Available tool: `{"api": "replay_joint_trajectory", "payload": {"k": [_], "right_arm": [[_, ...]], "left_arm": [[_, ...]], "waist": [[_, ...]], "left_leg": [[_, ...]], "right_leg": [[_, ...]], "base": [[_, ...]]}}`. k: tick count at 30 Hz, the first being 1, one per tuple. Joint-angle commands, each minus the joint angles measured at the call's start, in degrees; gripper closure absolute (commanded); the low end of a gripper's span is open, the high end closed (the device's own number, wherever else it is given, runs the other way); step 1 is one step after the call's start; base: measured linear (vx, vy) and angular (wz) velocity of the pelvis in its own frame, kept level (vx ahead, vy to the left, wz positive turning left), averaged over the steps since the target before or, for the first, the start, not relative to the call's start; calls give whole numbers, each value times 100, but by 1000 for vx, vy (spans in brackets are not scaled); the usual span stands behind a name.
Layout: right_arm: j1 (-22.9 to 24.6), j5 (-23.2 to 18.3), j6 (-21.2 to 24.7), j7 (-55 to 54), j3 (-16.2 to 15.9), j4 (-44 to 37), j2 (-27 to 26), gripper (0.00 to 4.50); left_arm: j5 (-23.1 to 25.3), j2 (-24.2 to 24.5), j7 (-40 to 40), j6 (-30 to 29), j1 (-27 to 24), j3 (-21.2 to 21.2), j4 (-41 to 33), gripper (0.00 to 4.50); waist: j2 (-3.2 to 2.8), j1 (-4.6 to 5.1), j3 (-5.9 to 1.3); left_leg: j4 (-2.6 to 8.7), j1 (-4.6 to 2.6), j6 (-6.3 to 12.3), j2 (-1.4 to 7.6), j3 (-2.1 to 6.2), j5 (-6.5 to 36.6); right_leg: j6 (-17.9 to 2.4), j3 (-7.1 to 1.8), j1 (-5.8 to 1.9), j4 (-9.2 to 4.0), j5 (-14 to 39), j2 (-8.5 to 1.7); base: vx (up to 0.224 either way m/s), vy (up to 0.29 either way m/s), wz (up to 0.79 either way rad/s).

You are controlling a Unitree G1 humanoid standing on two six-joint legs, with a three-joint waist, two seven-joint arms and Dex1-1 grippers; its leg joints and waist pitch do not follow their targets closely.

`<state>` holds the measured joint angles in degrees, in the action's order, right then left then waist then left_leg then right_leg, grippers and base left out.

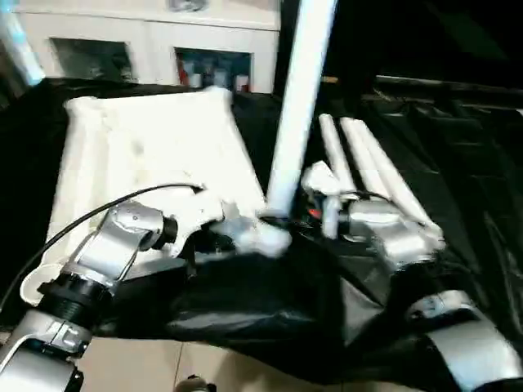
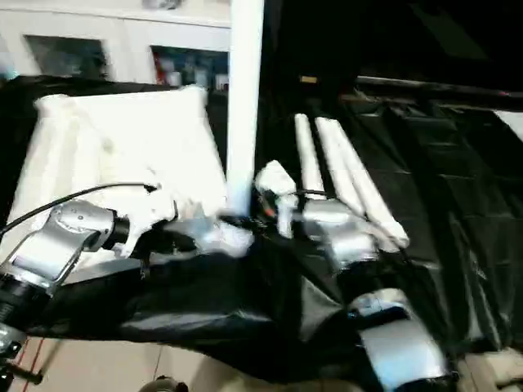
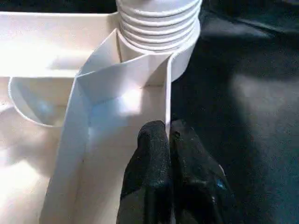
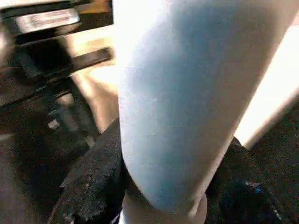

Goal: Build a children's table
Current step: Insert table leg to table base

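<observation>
The children's table top (image 1: 139,155) lies upside down on a black sheet, ribbed underside up. One white leg (image 1: 298,98) stands upright at the top's near right corner. Its threaded end (image 3: 159,23) sits in the round corner socket (image 3: 187,53). My right gripper (image 4: 168,186) is shut on this leg low down, a black finger (image 4: 93,186) on each side. My left gripper (image 3: 168,128) is shut on the thin rim wall (image 3: 167,100) of the top, just beside that socket. More white legs (image 1: 368,163) lie side by side to the right.
A white cabinet (image 1: 147,49) with glass doors stands behind the table top. The black sheet (image 1: 441,147) covers the work surface and hangs over its near edge. Light floor (image 1: 204,367) shows below that edge.
</observation>
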<state>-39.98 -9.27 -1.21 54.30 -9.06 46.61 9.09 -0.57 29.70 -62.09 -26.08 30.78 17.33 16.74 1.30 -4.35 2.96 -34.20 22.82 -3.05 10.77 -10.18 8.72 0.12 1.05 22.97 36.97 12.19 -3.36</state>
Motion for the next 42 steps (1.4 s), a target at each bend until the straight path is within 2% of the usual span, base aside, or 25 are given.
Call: {"api": "replay_joint_trajectory", "payload": {"k": [1,2,3,4,6,7,8,9,10,12,16,18,26,28,30,32,34,37,40,41,42], "right_arm": [[244,394,192,-559,-55,529,77,262],[270,438,220,-875,-36,559,-28,262],[278,483,282,-1214,-21,614,-137,262],[278,483,282,-1214,-21,614,-137,262],[232,503,490,-1892,34,784,-475,262],[160,507,585,-2226,71,923,-684,262],[122,509,624,-2380,87,989,-789,262],[112,507,636,-2409,92,1004,-809,262],[-44,459,811,-2782,166,1198,-1068,262],[-183,374,1004,-3085,275,1330,-1257,262],[-297,333,1068,-3238,324,1380,-1361,262],[-315,361,1066,-3285,345,1395,-1384,262],[-402,455,999,-3381,420,1484,-1451,262],[-437,414,978,-3436,516,1488,-1460,206],[-453,402,962,-3428,558,1469,-1451,206],[-467,367,949,-3387,594,1428,-1438,175],[-476,362,868,-3280,596,1373,-1420,160],[-484,362,781,-3148,622,1266,-1404,121],[-460,350,736,-2825,591,1018,-1345,97],[-449,356,723,-2769,578,968,-1330,86],[-382,343,776,-2535,509,719,-1251,77]], "left_arm": [[-200,-89,-36,-52,138,-192,-568,450],[-155,-190,204,-320,172,-257,-632,450],[-118,-296,427,-583,211,-315,-693,450],[-118,-296,427,-583,211,-315,-693,450],[1,-612,948,-1154,305,-376,-801,450],[81,-789,1229,-1442,339,-337,-871,450],[123,-882,1373,-1589,349,-312,-912,450],[132,-902,1400,-1618,351,-305,-920,450],[259,-1169,1705,-1952,363,-184,-1009,450],[325,-1382,1936,-2210,368,-105,-1074,450],[318,-1492,2069,-2245,400,-91,-1044,450],[324,-1514,2119,-2306,408,-96,-1067,450],[374,-1514,2242,-2506,408,-105,-1179,450],[358,-1449,2226,-2431,403,-90,-1180,450],[331,-1389,2153,-2402,391,-55,-1207,450],[310,-1337,2078,-2404,375,-30,-1233,450],[287,-1310,2032,-2373,371,-34,-1244,450],[238,-1272,1942,-2251,361,-32,-1285,450],[205,-1185,1813,-1957,333,14,-1336,450],[197,-1173,1812,-1969,328,14,-1347,450],[166,-1095,1679,-1731,297,57,-1376,450]], "waist": [[-99,9,-324],[-121,18,-328],[-114,47,-320],[-112,51,-324],[-148,80,-317],[-133,99,-323],[-169,85,-318],[-148,109,-309],[-169,105,-317],[-152,138,-282],[-121,147,-274],[-138,140,-259],[-147,159,-261],[-149,164,-260],[-175,175,-272],[-162,175,-290],[-176,163,-297],[-172,128,-310],[-157,74,-341],[-155,50,-352],[-141,39,-359]], "left_leg": [[526,-170,-376,232,140,2248],[514,-177,-369,229,131,2216],[508,-187,-367,225,116,2220],[504,-189,-357,219,121,2194],[499,-183,-370,217,122,2161],[502,-187,-369,212,123,2192],[506,-192,-379,211,134,2220],[503,-189,-371,201,131,2318],[499,-204,-390,206,132,2356],[513,-217,-399,202,146,2579],[520,-219,-412,188,172,2809],[525,-243,-424,189,181,2961],[558,-233,-460,190,204,3118],[564,-239,-460,188,205,3150],[575,-245,-473,191,211,3161],[586,-213,-469,188,197,2997],[574,-230,-420,196,165,2830],[568,-218,-358,196,136,2523],[545,-193,-258,193,106,2096],[532,-185,-211,197,90,1867],[522,-158,-141,190,82,1599]], "right_leg": [[-1165,-178,-153,-534,1659,-431],[-1179,-186,-142,-522,1546,-422],[-1226,-193,-123,-527,1447,-409],[-1246,-190,-126,-527,1428,-410],[-1287,-191,-128,-533,1322,-404],[-1276,-190,-136,-534,1383,-400],[-1264,-186,-137,-536,1426,-404],[-1235,-185,-128,-562,1540,-397],[-1231,-190,-124,-551,1554,-403],[-1143,-187,-98,-590,1871,-395],[-943,-186,-78,-652,2306,-407],[-887,-187,-42,-679,2455,-405],[-816,-181,-26,-692,2474,-402],[-806,-177,-19,-698,2465,-394],[-838,-176,-26,-698,2344,-389],[-885,-173,-65,-678,2062,-387],[-977,-186,-58,-666,1720,-382],[-1049,-196,-93,-649,1425,-384],[-1110,-202,-143,-626,1042,-387],[-1163,-199,-158,-599,754,-380],[-1211,-187,-198,-572,467,-373]], "base": [[0,0,0],[0,0,0],[0,0,0],[0,0,0],[0,0,0],[0,0,0],[0,0,0],[0,0,0],[0,0,0],[0,0,0],[0,0,0],[0,0,0],[0,0,0],[0,0,0],[0,0,0],[0,0,0],[0,0,0],[0,0,0],[0,0,0],[0,0,0],[0,0,0]]}}
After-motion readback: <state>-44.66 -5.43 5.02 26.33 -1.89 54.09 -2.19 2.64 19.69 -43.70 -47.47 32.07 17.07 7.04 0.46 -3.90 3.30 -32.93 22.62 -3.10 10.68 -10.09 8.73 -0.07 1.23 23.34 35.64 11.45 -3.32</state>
